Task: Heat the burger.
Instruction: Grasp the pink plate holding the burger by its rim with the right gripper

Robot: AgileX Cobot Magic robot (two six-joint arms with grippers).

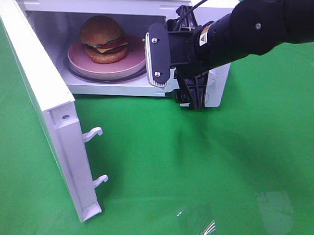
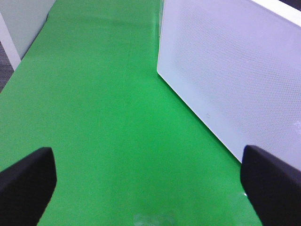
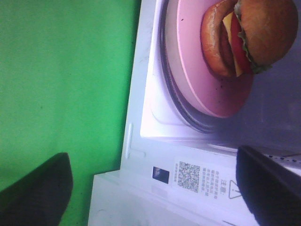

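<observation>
Now: burger point(image 1: 102, 38) on plate point(image 1: 134, 64) inside microwave point(image 1: 116, 88), just ahead of right gripper point(image 1: 174, 76), jaws apart, empty; open door point(image 1: 48, 107) probably nearer left gripper point(image 2: 149, 188), also spread.

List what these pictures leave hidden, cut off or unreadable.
- Microwave, right front: exterior high view, blocked by the right hand and arm.
- Left hand: outside the exterior view; its wrist view cuts off all but two fingertips.
- Label text: right wrist view, too small to read.
- Burger, far side: turned away in both views.
</observation>
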